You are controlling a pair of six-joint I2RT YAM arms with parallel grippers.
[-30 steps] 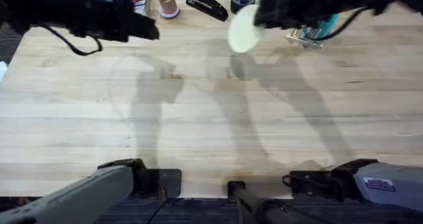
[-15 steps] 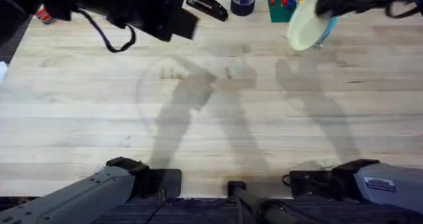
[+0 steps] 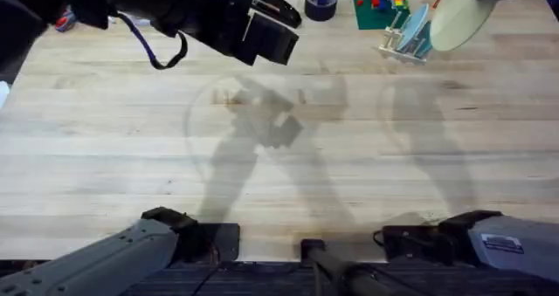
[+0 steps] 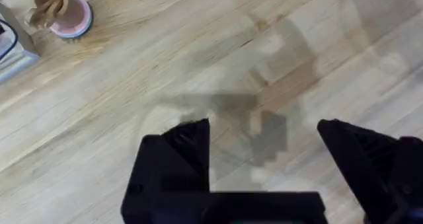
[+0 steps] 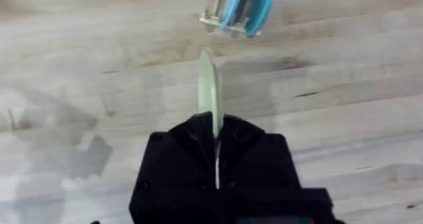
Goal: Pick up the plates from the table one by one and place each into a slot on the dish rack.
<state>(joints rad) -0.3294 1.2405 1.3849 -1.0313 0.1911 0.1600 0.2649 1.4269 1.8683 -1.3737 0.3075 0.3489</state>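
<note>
My right gripper [image 5: 215, 141] is shut on a pale cream-yellow plate [image 3: 460, 21], held on edge high over the table's far right. Seen edge-on in the right wrist view, this plate [image 5: 207, 88] hangs above the wood, a short way from the dish rack [image 5: 236, 7]. The small pale dish rack [image 3: 403, 41] stands at the far right with two teal-blue plates [image 3: 419, 32] upright in its slots. My left gripper [image 4: 264, 135] is open with bare table [image 4: 198, 65] below it; in the overhead view it [image 3: 271, 36] hovers over the far middle.
Along the far edge stand a black stapler [image 3: 276, 6], a dark tape roll [image 3: 320, 3] and a green holder [image 3: 374, 6] with coloured bits. A small pink-based wooden object [image 4: 61, 11] stands near the left gripper.
My right gripper carried the cream plate rightward, from the far middle to above the rack's right side. The left arm swung right toward the far middle.
</note>
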